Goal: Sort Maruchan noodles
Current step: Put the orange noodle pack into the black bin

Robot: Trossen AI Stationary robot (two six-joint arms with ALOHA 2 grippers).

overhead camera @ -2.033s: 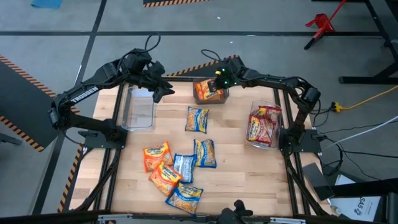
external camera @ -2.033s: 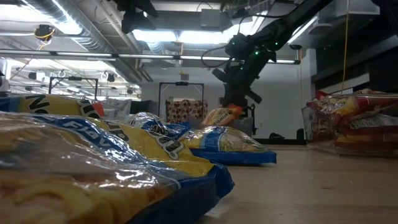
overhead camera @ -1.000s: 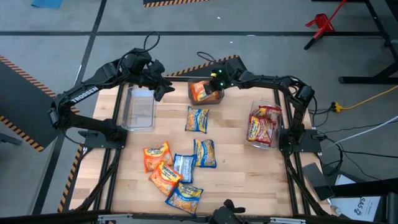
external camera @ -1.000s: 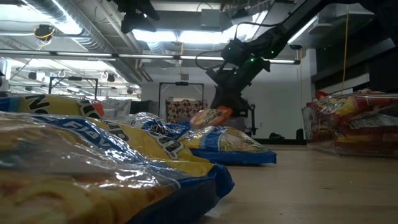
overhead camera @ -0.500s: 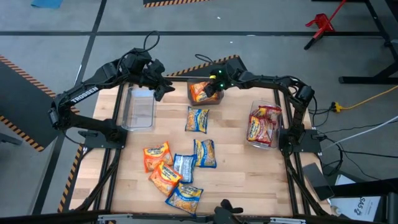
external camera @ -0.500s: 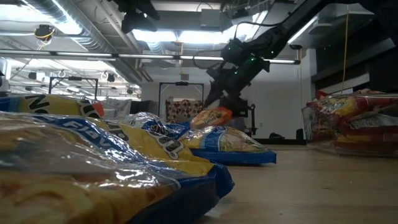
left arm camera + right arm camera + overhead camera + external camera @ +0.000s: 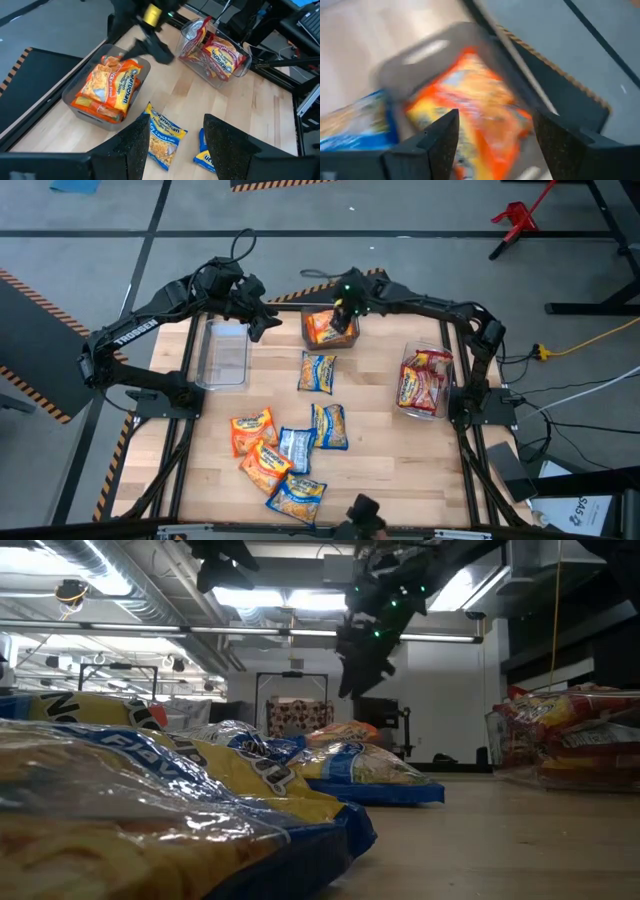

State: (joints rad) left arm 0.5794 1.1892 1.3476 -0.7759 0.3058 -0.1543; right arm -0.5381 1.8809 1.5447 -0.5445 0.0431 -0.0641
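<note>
High view: right tool (image 7: 343, 312) hangs over the bin (image 7: 306, 332) at the bench's (image 7: 380, 450) far edge, orange pkts (image 7: 322, 326) lying in it just below. Step looks like drop-off done; next calls for reaching to the loose pkts (image 7: 285, 460) nearer the front.

Low view: right tool clear above the pkts, nothing in it.

Left wrist view: left tool (image 7: 176, 142) open, empty, beside that bin.

Right wrist view: fingers apart, orange pkt between but below; blurred, bin edges hard to read.
</note>
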